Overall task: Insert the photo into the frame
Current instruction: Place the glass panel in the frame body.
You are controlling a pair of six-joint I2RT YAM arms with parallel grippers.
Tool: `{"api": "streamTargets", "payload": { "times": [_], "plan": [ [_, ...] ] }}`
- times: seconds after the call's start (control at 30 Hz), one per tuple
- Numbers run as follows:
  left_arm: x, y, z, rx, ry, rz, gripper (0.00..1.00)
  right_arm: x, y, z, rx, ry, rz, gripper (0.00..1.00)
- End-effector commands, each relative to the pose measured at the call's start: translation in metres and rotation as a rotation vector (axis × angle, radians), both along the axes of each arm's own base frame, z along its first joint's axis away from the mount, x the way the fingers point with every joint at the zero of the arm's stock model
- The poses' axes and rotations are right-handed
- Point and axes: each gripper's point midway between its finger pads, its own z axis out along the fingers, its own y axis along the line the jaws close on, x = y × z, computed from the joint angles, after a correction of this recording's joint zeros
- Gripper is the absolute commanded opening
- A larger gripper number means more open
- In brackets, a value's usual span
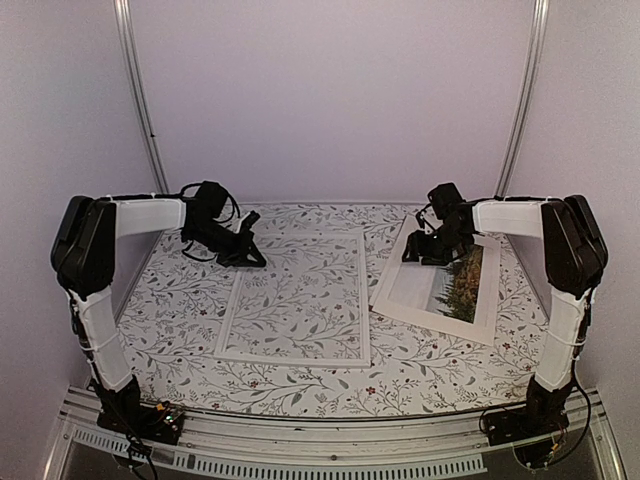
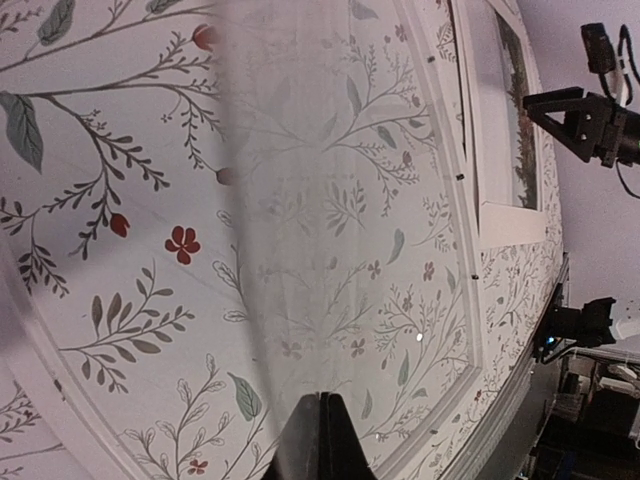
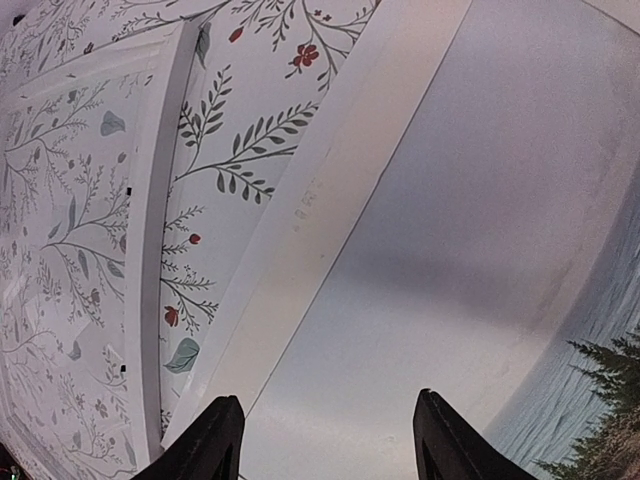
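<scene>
Photo (image 1: 440, 285) lies picture-up beside frame (image 1: 295, 295), right fingers (image 3: 215, 445) spread over it.

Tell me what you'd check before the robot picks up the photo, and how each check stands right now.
1. Photo lies flat, picture side up: ok.
2. Right gripper open above the photo: ok.
3. Right gripper touching the photo: cannot tell.
4. Frame lies flat, nothing on it: no, a clear sheet is over it.
5. Photo and frame apart, no overlap: ok.
6. Left gripper shut, away from the photo: ok.
</scene>
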Motion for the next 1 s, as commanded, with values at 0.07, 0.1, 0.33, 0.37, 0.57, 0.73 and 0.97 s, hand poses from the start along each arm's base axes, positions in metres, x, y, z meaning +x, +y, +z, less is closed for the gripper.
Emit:
{"api": "streamTargets", "payload": {
  "times": [0.07, 0.1, 0.33, 0.37, 0.57, 0.73, 0.97],
  "plan": [
    [0.0016, 0.0016, -0.0065, 0.003, 0.014, -0.013, 0.00, 0.0047, 0.0055, -0.0022, -0.001, -0.007, 0.017, 0.61],
    [0.0014, 0.0009, -0.0060, 0.003, 0.013, -0.014, 0.00, 0.0045, 0.0053, -0.0029, -0.002, -0.005, 0.016, 0.61],
    [0.0011, 0.0035, -0.0085, 0.025, 0.012, -0.019, 0.00, 0.0037, 0.0067, -0.0039, -0.002, -0.004, 0.021, 0.61],
    [0.0011, 0.0036, -0.0088, 0.029, 0.012, -0.020, 0.00, 0.0034, 0.0070, -0.0043, -0.003, -0.003, 0.021, 0.61],
    [0.0014, 0.0050, -0.0097, 0.041, 0.012, -0.020, 0.00, 0.0027, 0.0087, -0.0047, 0.000, -0.002, 0.025, 0.61],
    [0.0043, 0.0051, -0.0074, 0.043, 0.004, -0.013, 0.00, 0.0017, 0.0089, -0.0050, -0.003, 0.000, 0.026, 0.61],
    [0.0064, 0.0013, -0.0014, 0.012, -0.002, -0.008, 0.00, 0.0018, 0.0081, -0.0059, -0.007, 0.001, 0.026, 0.61]
  ]
}}
